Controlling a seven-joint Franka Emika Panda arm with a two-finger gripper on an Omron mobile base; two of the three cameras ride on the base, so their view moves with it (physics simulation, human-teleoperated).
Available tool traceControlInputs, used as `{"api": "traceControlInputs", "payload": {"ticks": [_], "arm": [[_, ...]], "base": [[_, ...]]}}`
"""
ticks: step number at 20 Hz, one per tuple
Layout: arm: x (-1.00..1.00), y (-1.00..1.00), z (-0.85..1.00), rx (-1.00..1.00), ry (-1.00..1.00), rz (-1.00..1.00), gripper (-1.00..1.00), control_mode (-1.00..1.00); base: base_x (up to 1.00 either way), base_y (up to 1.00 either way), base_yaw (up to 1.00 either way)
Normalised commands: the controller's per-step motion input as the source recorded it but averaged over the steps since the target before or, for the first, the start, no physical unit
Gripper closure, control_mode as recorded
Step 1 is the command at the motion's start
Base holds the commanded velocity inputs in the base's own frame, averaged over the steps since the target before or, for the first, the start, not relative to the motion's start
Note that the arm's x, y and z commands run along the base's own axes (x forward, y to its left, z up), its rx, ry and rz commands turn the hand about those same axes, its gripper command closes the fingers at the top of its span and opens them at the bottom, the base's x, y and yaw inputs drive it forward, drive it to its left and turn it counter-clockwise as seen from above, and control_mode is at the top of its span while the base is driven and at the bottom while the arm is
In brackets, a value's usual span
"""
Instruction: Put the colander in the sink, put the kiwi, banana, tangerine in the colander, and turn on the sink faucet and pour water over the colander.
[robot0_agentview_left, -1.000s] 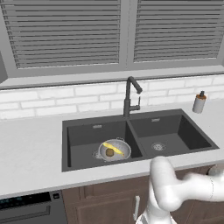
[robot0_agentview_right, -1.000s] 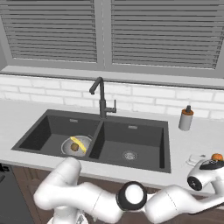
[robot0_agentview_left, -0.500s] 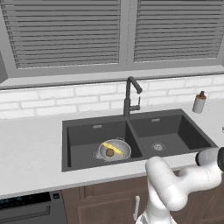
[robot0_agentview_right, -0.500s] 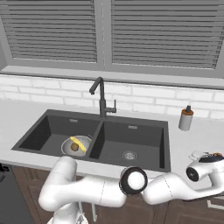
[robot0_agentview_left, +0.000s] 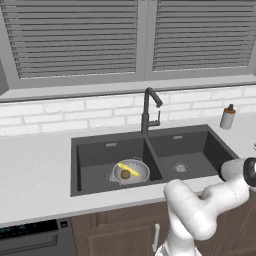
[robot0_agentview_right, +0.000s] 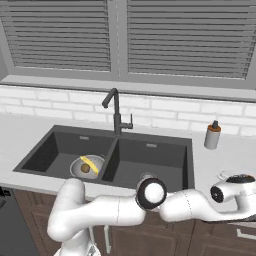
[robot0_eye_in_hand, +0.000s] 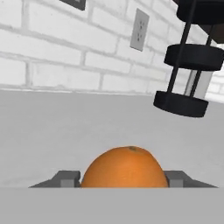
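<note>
Now tangerine (robot0_eye_in_hand: 125, 168) on counter (robot0_eye_in_hand: 65, 131) between fingers of hand (robot0_eye_in_hand: 122, 179), pinch uncertain.

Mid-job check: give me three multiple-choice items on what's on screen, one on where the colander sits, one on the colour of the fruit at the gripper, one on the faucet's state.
1. The round silver perforated colander sits in:
A. the left basin
B. the right basin
C. the counter

2. The round fruit between the gripper's finger tips is:
A. brown
B. yellow
C. orange

3. The tall dark grey faucet is:
A. running into the colander
B. showing no water
C. running into the right basin

Answers:
1 A, the colander lies in the dark sink's left half.
2 C, the tangerine at the gripper is orange.
3 B, no stream falls from the faucet.
</note>
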Motion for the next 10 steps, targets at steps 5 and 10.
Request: {"api": "traceControlInputs", "payload": {"ticks": [5, 10], "arm": [[-0.10, -0.05, -0.04, 0.27, 0.02, 0.43, 1.00, -1.00], [0.01, 0.02, 0.00, 0.12, -0.02, 0.94, 1.00, -1.00]], "base": [[0.00, 0.00, 0.00], [0.00, 0.00, 0.00]]}}
